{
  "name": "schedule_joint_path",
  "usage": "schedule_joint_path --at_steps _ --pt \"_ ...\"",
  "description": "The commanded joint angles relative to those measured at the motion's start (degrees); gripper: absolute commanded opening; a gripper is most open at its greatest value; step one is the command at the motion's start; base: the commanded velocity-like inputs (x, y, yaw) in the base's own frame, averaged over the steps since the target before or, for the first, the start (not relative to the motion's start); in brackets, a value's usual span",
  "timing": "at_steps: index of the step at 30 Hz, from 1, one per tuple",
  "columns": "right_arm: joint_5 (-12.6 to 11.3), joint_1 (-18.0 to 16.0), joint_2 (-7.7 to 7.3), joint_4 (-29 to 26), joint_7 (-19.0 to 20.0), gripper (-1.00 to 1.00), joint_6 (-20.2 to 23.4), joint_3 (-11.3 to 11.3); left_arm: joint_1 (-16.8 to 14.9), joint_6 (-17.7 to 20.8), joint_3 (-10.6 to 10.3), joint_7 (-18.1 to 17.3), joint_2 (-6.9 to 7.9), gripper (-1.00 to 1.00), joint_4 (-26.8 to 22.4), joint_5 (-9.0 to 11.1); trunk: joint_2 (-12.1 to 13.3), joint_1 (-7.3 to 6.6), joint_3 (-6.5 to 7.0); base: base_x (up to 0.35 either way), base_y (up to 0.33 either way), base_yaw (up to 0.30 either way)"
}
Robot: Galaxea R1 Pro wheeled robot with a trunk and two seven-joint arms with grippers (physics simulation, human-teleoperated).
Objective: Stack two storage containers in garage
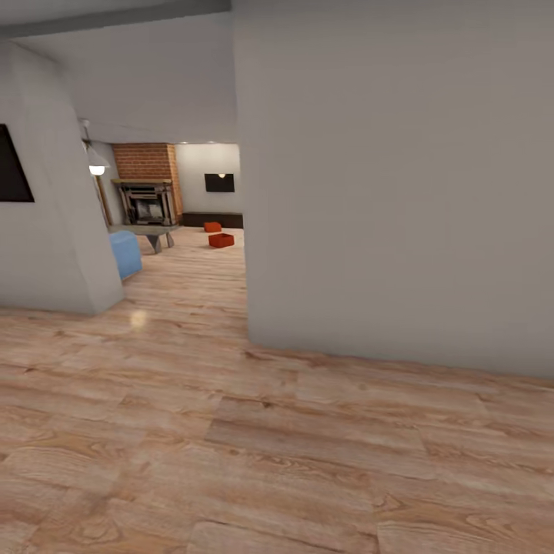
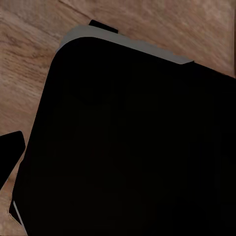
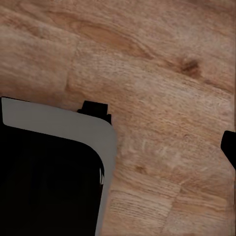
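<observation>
Two orange-red storage containers lie on the wood floor far ahead in the living room [image 1: 181,254], seen through the opening in the head view: one nearer [image 1: 221,240], one just behind it [image 1: 212,226]. Both are small at this distance. In the left wrist view, a dark fingertip [image 2: 11,150] of my left gripper [image 2: 118,152] shows at the picture's edge beside the robot's black base [image 2: 132,147]. A dark fingertip [image 3: 229,147] of my right gripper [image 3: 118,147] shows likewise, above wood planks. Nothing is held by either.
A large grey wall [image 1: 400,192] stands close on the right, its corner bounding the opening. Another wall [image 1: 54,231] with a black screen [image 1: 11,169] flanks the left. Beyond are a blue seat [image 1: 125,254], a low table [image 1: 150,231] and a brick fireplace [image 1: 146,188].
</observation>
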Motion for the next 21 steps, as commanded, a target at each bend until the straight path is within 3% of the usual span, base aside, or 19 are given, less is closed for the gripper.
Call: schedule_joint_path --at_steps 1,21 --pt "0.2 -0.1 -0.02 0.2 0.1 1.00 -0.3 0.3 0.0 -0.1 0.2 0.1 -0.02 1.00 0.0 0.1 0.0 0.03 -0.05 0.321 0.000 0.269" --pt "0.1 -0.1 -0.10 0.2 0.0 1.00 -0.4 0.3 0.0 -0.1 0.1 0.0 -0.02 1.00 0.0 0.1 0.0 0.03 -0.05 0.321 0.000 0.249"
